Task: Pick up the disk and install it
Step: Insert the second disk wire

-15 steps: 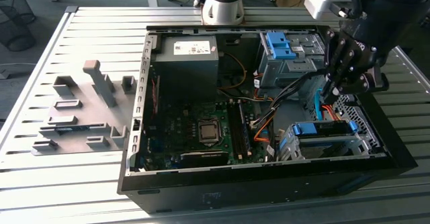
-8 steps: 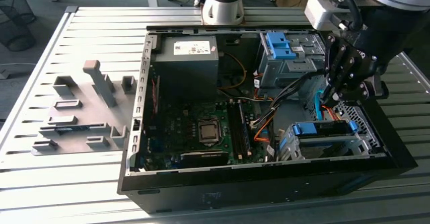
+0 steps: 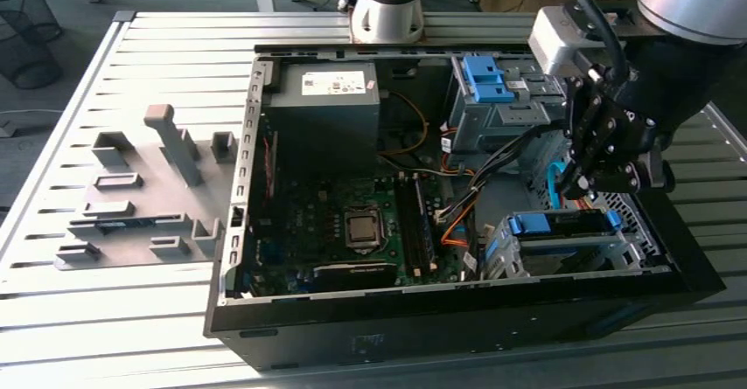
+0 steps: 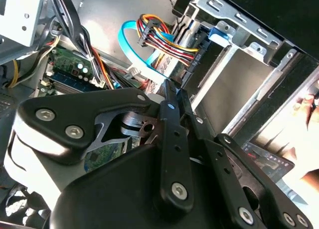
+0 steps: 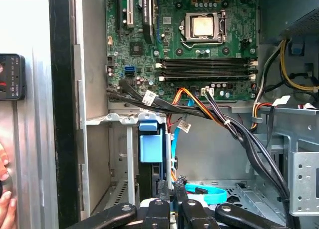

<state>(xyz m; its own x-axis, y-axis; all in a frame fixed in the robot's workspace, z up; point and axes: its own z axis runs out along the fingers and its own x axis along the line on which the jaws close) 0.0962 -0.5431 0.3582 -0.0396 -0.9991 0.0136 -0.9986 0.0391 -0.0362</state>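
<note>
The black gripper (image 3: 597,157) hangs inside the open black computer case (image 3: 467,319), at the exterior view's right, its fingertips (image 5: 172,186) nearly closed. Just below it, the silver hard disk with blue plastic rails (image 3: 564,224) sits in the grey metal drive cage (image 3: 513,253) at the near right corner. A light-blue flat cable (image 4: 137,52) loops beside the fingers. The green motherboard (image 3: 338,223) lies to the left.

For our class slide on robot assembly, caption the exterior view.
Robot arm's tool lowered inside an open computer case, above the drive cage with a blue bracket.
</note>
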